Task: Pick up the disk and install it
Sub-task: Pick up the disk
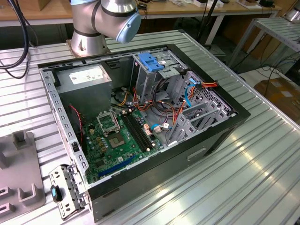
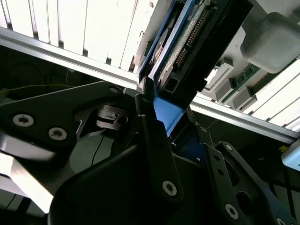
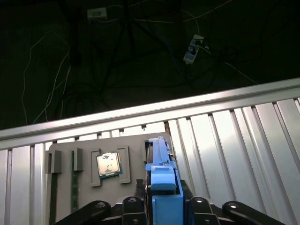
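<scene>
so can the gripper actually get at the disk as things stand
Looks like yes: in the second wrist view the gripper seems closed on the blue rail of the disk, nothing in between. In the first wrist view the grey tray lies behind it.

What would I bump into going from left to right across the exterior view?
Grey plastic holder tray → silver metal power supply box → light-blue plastic latch plate → red-and-orange wire bundle.

Both wrist views close on disk point(image 2: 187, 42)
</scene>
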### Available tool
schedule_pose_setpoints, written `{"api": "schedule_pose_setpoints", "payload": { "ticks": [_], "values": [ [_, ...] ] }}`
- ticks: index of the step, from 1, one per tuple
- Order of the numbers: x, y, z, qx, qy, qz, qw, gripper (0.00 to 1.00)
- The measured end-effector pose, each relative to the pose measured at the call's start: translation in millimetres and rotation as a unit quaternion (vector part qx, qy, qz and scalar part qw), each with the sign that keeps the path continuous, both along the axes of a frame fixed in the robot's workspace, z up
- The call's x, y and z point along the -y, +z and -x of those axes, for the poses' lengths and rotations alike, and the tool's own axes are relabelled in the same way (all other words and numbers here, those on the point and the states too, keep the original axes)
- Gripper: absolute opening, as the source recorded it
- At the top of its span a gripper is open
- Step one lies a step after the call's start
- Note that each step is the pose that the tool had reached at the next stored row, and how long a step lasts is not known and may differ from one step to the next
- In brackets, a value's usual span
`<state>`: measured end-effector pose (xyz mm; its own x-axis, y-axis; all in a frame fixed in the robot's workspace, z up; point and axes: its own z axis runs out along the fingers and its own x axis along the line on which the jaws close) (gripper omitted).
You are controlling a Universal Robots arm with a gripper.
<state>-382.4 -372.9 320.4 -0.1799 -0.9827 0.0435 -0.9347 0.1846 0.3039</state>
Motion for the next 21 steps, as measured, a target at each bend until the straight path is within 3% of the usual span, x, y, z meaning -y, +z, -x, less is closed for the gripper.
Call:
{"api": "schedule_pose_setpoints", "payload": {
  "ticks": [2, 7, 9, 14, 21],
  "values": [
    [0.0, 4.3, -0.1, -0.0005, 0.000, 0.0000, 1.00000, 0.38],
    [0.0, 4.7, 0.0, -0.0006, 0.000, 0.0000, 1.00000, 0.38],
    [0.0, 3.4, -0.1, -0.0006, 0.000, 0.0000, 1.00000, 0.38],
    [0.5, -9.2, -0.5, -0.0008, 0.000, 0.0000, 1.00000, 0.38],
    [0.5, -9.4, -0.8, -0.0010, 0.000, 0.0000, 1.00000, 0.37]
  ]
}}
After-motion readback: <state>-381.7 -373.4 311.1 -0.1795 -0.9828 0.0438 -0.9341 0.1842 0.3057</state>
